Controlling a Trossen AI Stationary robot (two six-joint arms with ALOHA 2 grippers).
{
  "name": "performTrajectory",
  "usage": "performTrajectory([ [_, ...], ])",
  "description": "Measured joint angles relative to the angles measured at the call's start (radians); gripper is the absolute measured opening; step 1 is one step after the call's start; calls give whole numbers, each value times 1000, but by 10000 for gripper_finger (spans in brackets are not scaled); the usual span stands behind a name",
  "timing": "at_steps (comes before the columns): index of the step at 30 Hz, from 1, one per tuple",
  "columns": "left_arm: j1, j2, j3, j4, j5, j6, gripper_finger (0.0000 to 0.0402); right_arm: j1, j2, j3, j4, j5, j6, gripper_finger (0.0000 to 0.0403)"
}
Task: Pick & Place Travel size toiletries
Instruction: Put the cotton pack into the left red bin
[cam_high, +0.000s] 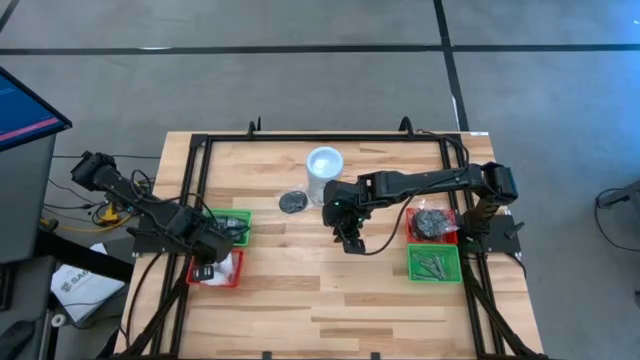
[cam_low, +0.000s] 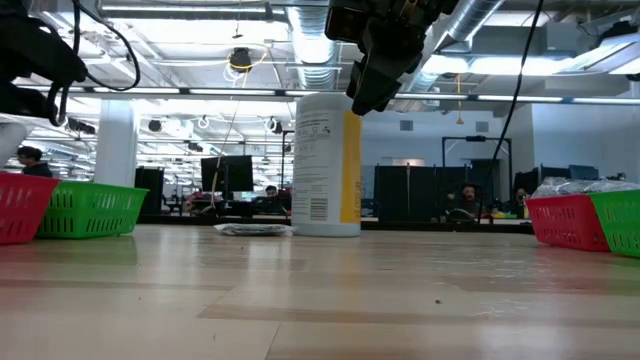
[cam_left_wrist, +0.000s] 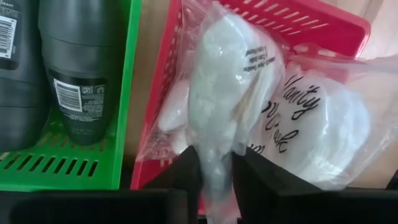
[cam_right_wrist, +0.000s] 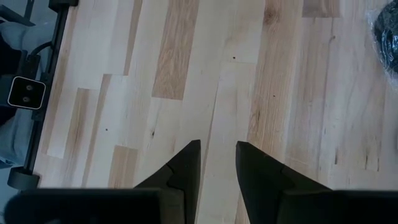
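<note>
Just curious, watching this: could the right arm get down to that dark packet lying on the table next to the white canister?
Probably yes. The right gripper hangs above bare wood holding nothing, and the dark packet lies in the open. Only the white canister stands close beside it, so the arm would need to avoid that.

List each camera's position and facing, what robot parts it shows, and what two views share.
High: overhead, straight down on the table; both arms, left gripper at the red tray, right gripper mid-table.
Low: table height, level into the room; right gripper hanging before the white canister.
Left wrist: down past its own fingers onto a clear packet in the red tray.
Right wrist: down past its own fingers onto bare wood.
Shared: high and low both show the white canister.
</note>
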Motion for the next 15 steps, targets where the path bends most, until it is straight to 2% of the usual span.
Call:
performTrajectory([
  [15, 0, -29, 0, -2, -26, -43, 144, 0, 9, -1, 9, -1, -23, 93],
])
